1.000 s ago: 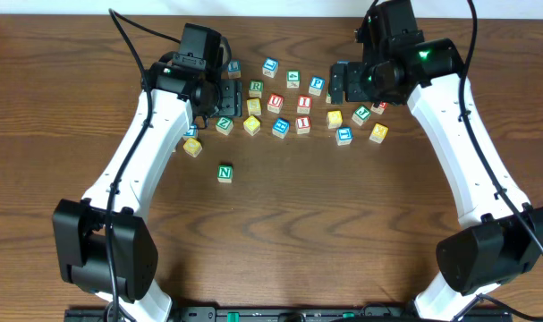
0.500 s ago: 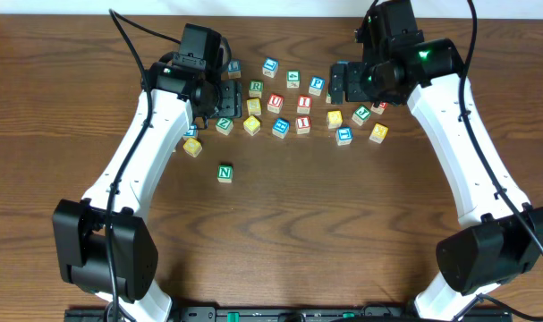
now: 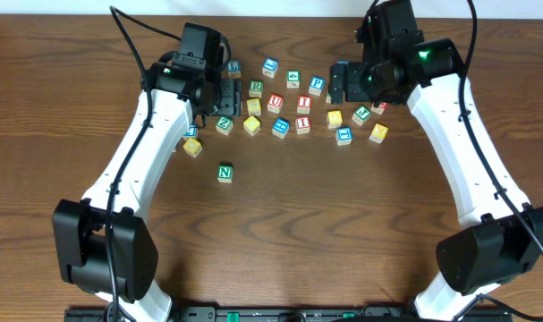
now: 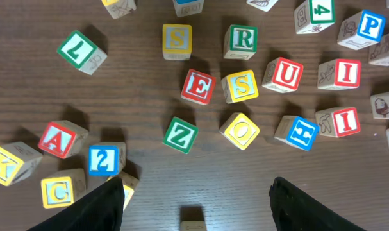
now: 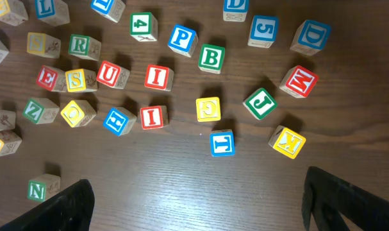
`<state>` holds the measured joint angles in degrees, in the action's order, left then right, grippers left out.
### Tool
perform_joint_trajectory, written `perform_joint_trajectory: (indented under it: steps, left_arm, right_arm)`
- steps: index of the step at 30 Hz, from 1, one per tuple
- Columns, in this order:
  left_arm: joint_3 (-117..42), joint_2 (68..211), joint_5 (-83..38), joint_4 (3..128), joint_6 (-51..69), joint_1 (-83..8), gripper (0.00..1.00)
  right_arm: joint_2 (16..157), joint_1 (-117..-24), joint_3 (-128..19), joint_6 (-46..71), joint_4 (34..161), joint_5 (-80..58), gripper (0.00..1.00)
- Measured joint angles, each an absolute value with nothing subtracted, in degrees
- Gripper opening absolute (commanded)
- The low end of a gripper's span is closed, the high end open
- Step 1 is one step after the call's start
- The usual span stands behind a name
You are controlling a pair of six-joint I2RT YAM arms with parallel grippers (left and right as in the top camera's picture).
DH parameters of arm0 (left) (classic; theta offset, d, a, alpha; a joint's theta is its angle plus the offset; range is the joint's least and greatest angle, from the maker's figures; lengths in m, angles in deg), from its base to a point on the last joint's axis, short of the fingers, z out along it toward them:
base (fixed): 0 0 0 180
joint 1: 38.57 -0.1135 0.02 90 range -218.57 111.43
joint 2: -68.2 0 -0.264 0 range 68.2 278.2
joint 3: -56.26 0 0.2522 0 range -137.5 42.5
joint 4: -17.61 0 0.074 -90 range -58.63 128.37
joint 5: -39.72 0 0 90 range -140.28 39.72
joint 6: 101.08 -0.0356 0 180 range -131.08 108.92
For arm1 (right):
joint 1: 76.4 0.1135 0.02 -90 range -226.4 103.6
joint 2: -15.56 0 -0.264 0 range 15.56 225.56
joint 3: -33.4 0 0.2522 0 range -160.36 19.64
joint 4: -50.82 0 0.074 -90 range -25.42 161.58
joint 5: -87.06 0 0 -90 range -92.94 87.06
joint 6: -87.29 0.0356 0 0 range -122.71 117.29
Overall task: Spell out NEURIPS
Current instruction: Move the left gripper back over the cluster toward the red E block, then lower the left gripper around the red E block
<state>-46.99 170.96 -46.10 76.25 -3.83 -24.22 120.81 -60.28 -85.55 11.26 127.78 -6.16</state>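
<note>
Since nothing is seen to have shifted over the last second, neither an arm nor any cube, the moment is judged a pause: no letter has been added to the word. The left gripper (image 4: 194, 204) is held over the left part of the cluster (image 3: 304, 103), its fingers apart and nothing between them. The right gripper (image 5: 204, 204) is spread wide, likewise empty, and is hung over the right part.

The N cube (image 3: 224, 173) is found alone on bare wood, in front of the cluster and well apart from it, and is taken as the start of the row. The other six letters are left among the rest. From the left wrist the red E (image 4: 198, 86) is seen just beside a yellow S (image 4: 239, 85), with the red U (image 4: 284, 74) next along. The green R (image 4: 243, 40) is set behind them, a red I (image 4: 341, 72) lies further right, and the blue P (image 4: 370, 25) is near the corner. E is judged the next cube wanted, and it lies almost under the left gripper.

Ample bare table (image 3: 298, 233) is left to the right of N, between the two arms, so six more cubes can be set down there without crowding. The tight spot is around E: S is close on one side and the green Z (image 4: 181, 135) stands just in front, so a grip across its freer sides is called for. The table's far edge runs not far behind the back row, so lifted cubes are better drawn forward.
</note>
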Motion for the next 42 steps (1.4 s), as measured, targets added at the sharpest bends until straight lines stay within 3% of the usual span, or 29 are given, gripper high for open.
perform_joint_trajectory:
  steps: [42]
  left_arm:
    - [-47.01,184.54,-46.36,62.88,-13.54,-24.22,0.71]
  right_arm:
    - [120.81,-60.28,-85.55,11.26,127.80,-6.16,0.99]
